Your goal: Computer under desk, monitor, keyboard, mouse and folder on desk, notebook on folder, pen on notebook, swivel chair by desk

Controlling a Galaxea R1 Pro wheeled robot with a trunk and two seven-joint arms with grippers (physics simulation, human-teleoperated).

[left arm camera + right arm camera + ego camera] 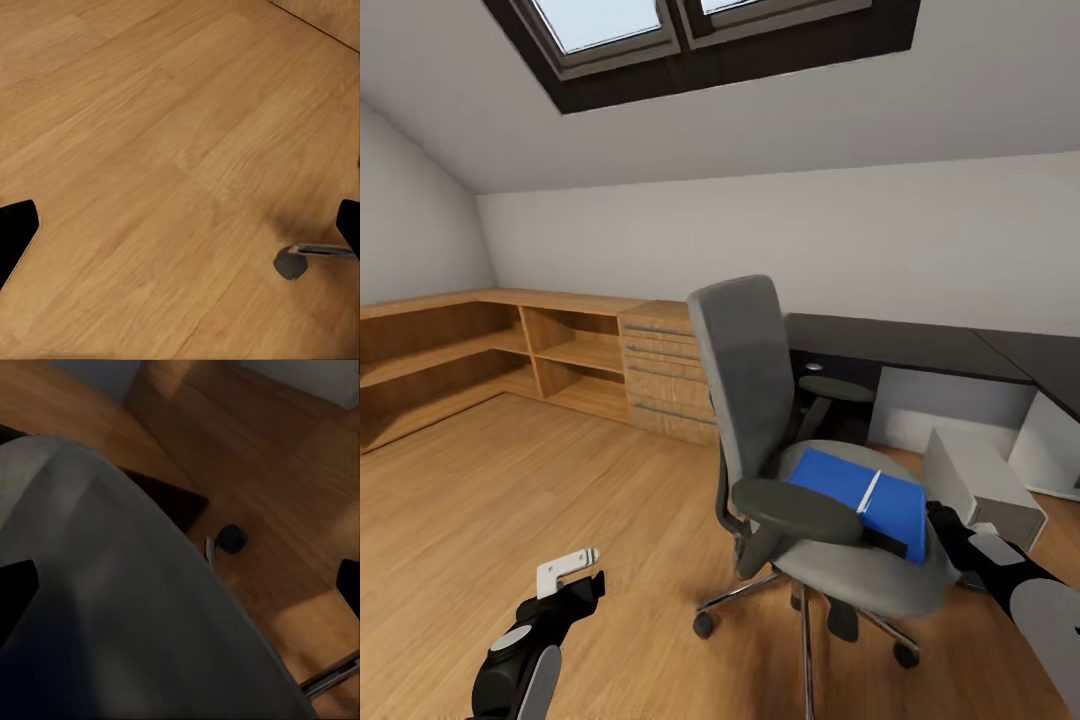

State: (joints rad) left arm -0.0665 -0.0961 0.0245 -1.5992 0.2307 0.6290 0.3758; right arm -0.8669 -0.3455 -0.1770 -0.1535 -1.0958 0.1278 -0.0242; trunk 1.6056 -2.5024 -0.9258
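Observation:
The grey swivel chair (755, 400) stands mid-room on the wood floor, its back turned to the left. A blue folder (860, 495) lies flat on its seat, with a thin white strip across the cover. My right gripper (942, 522) hovers at the folder's right edge, open; in the right wrist view (180, 585) its fingertips straddle the grey seat (112, 585). My left gripper (582, 582) hangs low over bare floor to the left of the chair, open with nothing in it (180, 232). The dark desk (920, 345) runs along the back wall, and a pale computer case (980, 480) sits on the floor beside it.
Wooden shelves (450, 360) and a drawer unit (665, 375) line the left and back walls. The chair's star base and casters (705, 625) spread over the floor; one caster (289, 264) is near my left gripper. Open floor lies to the left.

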